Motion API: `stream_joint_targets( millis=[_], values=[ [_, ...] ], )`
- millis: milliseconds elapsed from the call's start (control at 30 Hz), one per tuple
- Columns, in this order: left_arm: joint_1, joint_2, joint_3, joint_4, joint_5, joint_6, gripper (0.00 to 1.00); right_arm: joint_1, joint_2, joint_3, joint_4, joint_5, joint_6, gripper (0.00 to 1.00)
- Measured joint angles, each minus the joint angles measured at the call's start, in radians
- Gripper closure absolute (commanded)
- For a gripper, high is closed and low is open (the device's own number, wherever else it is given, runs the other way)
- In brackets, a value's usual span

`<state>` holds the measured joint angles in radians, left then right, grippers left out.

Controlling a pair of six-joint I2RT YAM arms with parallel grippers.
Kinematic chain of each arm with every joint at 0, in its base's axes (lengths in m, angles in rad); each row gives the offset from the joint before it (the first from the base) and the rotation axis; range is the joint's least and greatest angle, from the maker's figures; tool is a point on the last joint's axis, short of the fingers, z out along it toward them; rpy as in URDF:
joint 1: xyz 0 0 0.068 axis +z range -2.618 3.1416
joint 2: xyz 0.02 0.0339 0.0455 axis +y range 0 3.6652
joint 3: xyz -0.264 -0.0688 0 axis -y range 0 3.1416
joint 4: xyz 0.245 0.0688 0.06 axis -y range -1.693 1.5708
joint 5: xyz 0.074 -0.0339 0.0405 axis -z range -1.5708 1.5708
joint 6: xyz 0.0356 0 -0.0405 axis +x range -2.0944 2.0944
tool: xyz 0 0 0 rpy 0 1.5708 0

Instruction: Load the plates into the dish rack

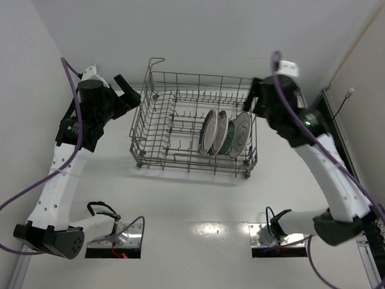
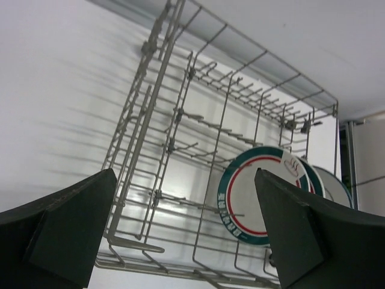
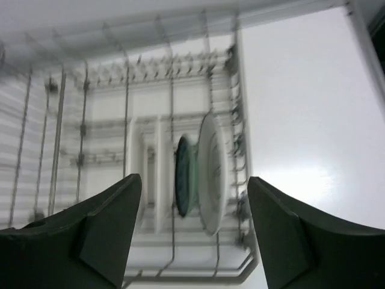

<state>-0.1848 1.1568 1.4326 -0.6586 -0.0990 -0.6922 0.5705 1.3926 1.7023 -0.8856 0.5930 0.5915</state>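
The grey wire dish rack [image 1: 157, 120] stands mid-table. Several plates stand upright on edge in its right half: two white ones with green-and-red rings [image 1: 210, 132] [image 1: 221, 130], a teal one [image 1: 229, 141] and a white one [image 1: 242, 133]. My left gripper [image 1: 127, 94] hangs open and empty just off the rack's left side. Its wrist view looks through the rack [image 2: 157, 108] to the ringed plate [image 2: 255, 205], between open fingers [image 2: 184, 174]. My right gripper [image 1: 251, 96] is open and empty above the rack's far right corner. Its view [image 3: 194, 179] looks down on the teal plate [image 3: 183, 180] and white plate [image 3: 212, 174].
White walls close in on the left and far sides. A dark frame with a cable [image 1: 337, 105] runs along the right edge. The arm bases and their mounts [image 1: 114, 238] [image 1: 280, 238] sit at the near edge, with purple cables [image 1: 36, 186] looping off both arms.
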Motion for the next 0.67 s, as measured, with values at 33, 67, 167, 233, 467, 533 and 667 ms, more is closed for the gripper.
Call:
stream_joint_targets(
  millis=[33,67,167,233,467,533,667],
  values=[
    [-0.003,-0.002,0.015,0.001,-0.015,0.004,0.0,-0.057,-0.069,-0.039,0.018,-0.018,0.003,0.32],
    [-0.006,-0.003,0.027,0.001,-0.033,0.008,0.0,-0.129,-0.129,-0.09,0.039,-0.048,0.005,0.34],
    [-0.002,-0.005,0.034,-0.016,-0.097,0.005,0.0,-0.342,-0.231,-0.245,0.082,-0.19,0.011,0.39],
    [0.003,-0.003,0.026,-0.04,-0.138,0.0,0.0,-0.488,-0.22,-0.38,0.137,-0.392,0.008,0.45],
    [0.01,-0.002,-0.05,-0.074,-0.198,-0.005,0.0,-0.675,-0.113,-0.618,0.204,-0.813,-0.014,0.31],
    [0.01,-0.002,-0.06,-0.078,-0.204,-0.006,0.0,-0.679,-0.169,-0.617,0.244,-0.87,-0.031,0.31],
    [0.01,-0.002,-0.061,-0.074,-0.204,-0.008,0.0,-0.686,-0.308,-0.61,0.297,-0.902,-0.068,0.21]
  ],
)
